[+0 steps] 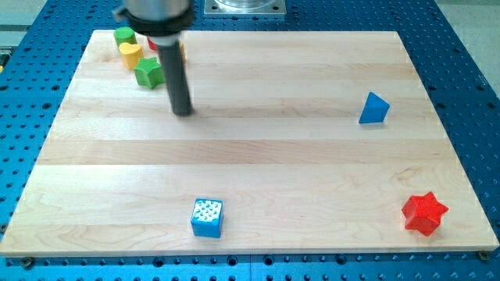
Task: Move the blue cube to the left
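The blue cube (pixel 207 218) sits near the view's bottom edge of the wooden board (pixel 258 156), a little left of centre; its top face has white dots. My tip (pixel 182 112) rests on the board in the upper left part, far above the cube and slightly to its left. The dark rod rises from the tip to the arm's head at the view's top. The tip touches no block.
A cluster at the view's top left holds a green block (pixel 123 35), a yellow block (pixel 130 53), a green star (pixel 148 72) and a red block partly hidden behind the rod. A blue triangular block (pixel 374 108) lies at the right. A red star (pixel 424 213) lies at the bottom right.
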`<state>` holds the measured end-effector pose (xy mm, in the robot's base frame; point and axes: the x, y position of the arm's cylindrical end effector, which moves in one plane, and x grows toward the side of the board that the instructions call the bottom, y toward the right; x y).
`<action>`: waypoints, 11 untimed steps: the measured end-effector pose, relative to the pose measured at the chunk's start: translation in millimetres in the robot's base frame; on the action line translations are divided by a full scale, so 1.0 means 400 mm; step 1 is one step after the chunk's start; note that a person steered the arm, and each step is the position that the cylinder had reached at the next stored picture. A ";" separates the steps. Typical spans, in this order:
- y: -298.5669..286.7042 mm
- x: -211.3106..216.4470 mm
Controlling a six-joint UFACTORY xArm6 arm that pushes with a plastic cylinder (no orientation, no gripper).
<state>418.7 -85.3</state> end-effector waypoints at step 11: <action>0.016 0.477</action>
